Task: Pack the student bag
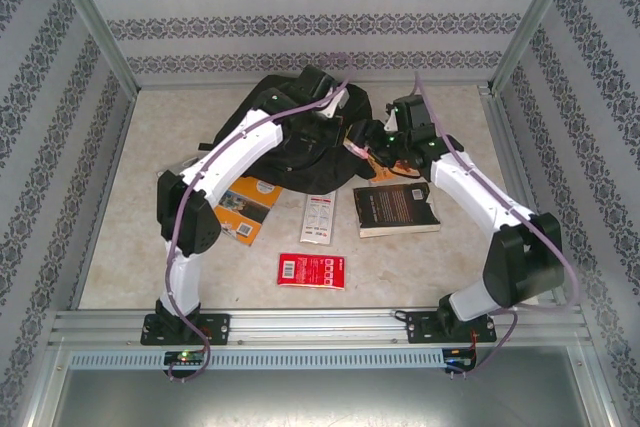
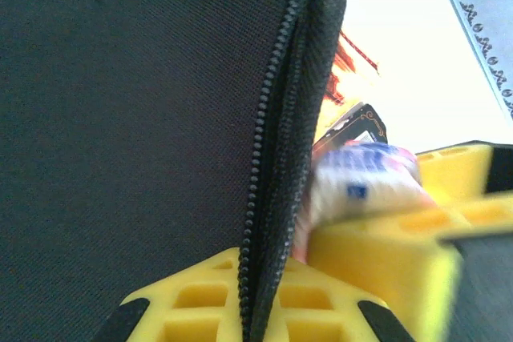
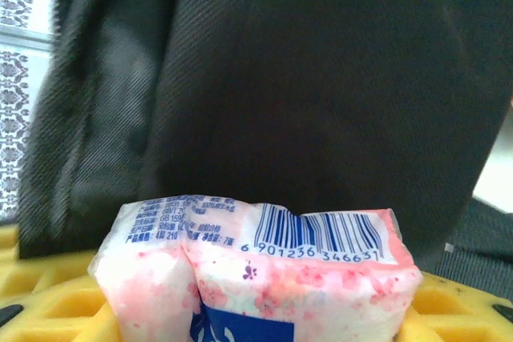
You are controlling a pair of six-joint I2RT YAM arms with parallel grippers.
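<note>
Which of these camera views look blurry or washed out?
Left wrist view: the zipper on the student bag is sharp, the tissue pack beside it smeared, the background blown out white. Right wrist view: the pack's barcode is crisp, the bag fabric behind soft. Top view: even light, no harsh glare.

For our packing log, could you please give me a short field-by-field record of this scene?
left gripper: shut on the zipper edge of the student bag
right gripper: shut on a pink-and-white tissue pack, close to that edge
on table: dark book, orange book, white slim box, red packet
status: tissue pack not yet inside bag
</note>
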